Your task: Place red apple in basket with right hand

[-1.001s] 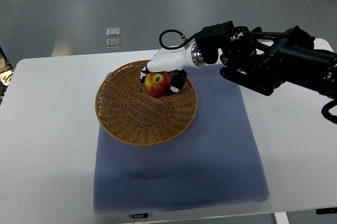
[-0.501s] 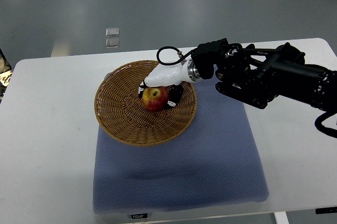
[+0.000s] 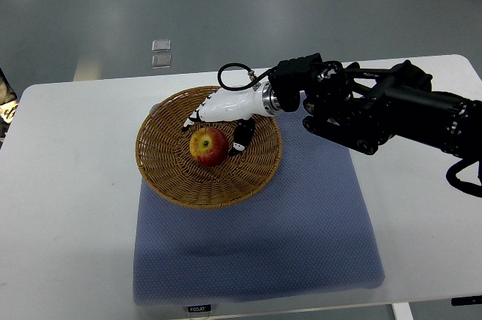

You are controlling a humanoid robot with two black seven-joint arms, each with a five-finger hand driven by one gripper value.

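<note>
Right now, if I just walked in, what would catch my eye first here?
Probably the red apple, bright against the middle of the round wicker basket. Next, the bulky black arm reaching in from the right, ending in a white robot hand poised over the apple's far side, fingers spread. The basket overlaps the far left corner of a blue mat.

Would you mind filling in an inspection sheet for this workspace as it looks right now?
Surface: white table with a blue mat on it.
Job's things: red apple lies inside the wicker basket, which sits partly on the mat.
Clutter: nothing seen.
Hands: right hand over the basket, fingers spread beside the apple; left hand not in view.
Cables: black loop at the right wrist.
Surroundings: grey floor, small square plates on it.
</note>
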